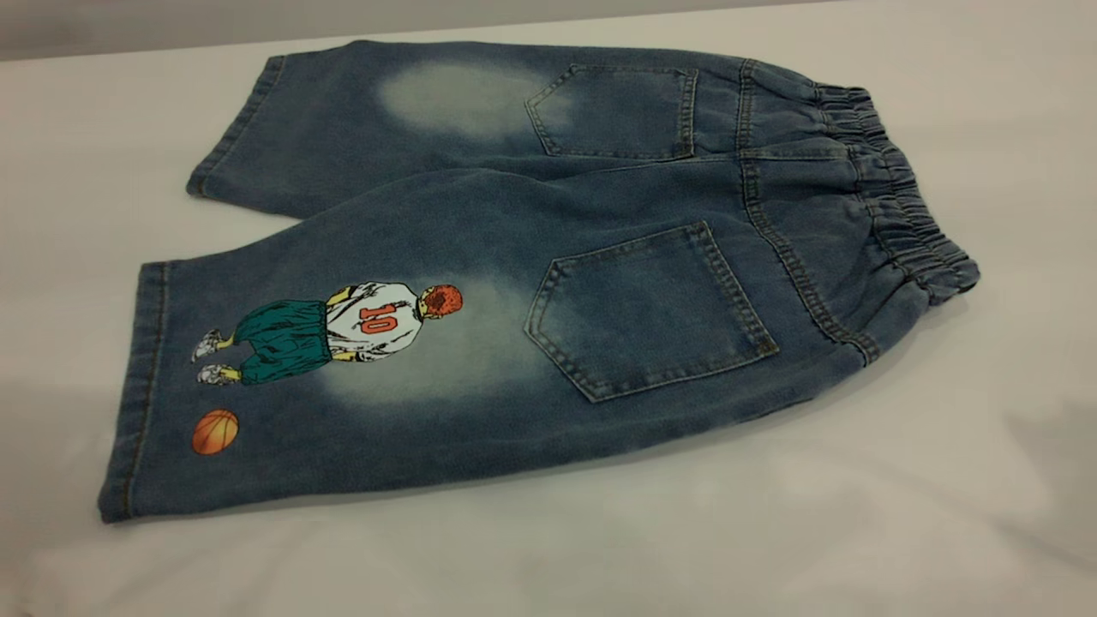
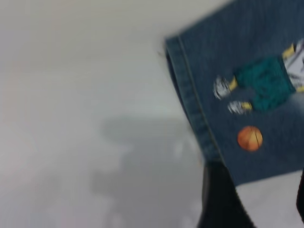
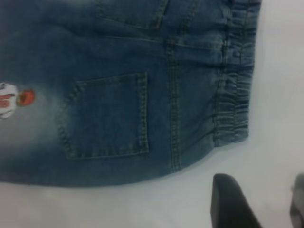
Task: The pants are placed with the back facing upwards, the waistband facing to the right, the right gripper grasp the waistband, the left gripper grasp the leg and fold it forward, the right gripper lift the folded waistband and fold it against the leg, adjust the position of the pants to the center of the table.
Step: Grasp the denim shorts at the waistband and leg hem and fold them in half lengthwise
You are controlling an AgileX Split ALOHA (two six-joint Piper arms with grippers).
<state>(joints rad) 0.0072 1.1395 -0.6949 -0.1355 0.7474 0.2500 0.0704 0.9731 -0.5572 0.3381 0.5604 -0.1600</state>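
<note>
On table [image 1: 943, 480], pants [image 1: 531, 283] flat, leg [image 1: 326, 386] print "10", both claws released.

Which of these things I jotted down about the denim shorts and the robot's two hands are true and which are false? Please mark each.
1. The pants lie flat with both back pockets facing up. True.
2. The waistband is at the left end in the exterior view. False: it is at the right end.
3. The leg printed with a number 10 player and an orange ball is the nearer one. True.
4. The left hand grips the printed leg's hem. False: it hangs open at that hem's corner, holding nothing.
5. The right hand is clamped on the waistband. False: it is open over bare table beside it.
</note>
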